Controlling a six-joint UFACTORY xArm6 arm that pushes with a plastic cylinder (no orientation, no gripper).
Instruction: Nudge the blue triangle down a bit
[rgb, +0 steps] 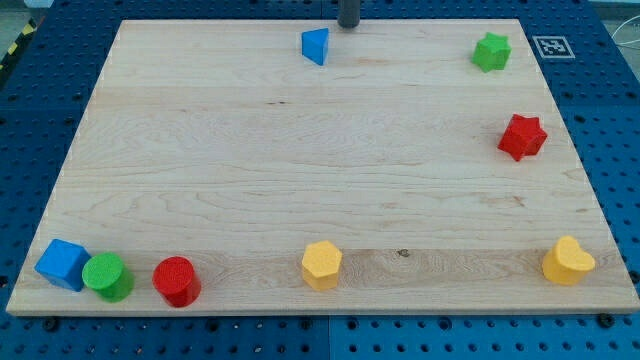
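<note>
- There's the blue triangle (315, 45) up near the view's top edge of the table (300, 170), a little left of centre, well apart from every other block.
- My tip (348, 24) sits just above and to the right of it — near, not touching as far as I can tell.
- No claw on this rod, so there's nothing to report as spread or pinching; it only pushes.
- It looks small, rigid and light — likely to slide easily on smooth wood, and likely to spin if struck off-centre. I'd press on its upper face, squarely.
- Plenty of bare wood below it. The green star (491, 51) and red star (523, 137) are far off at the right, and the bottom row is a long way down.
</note>
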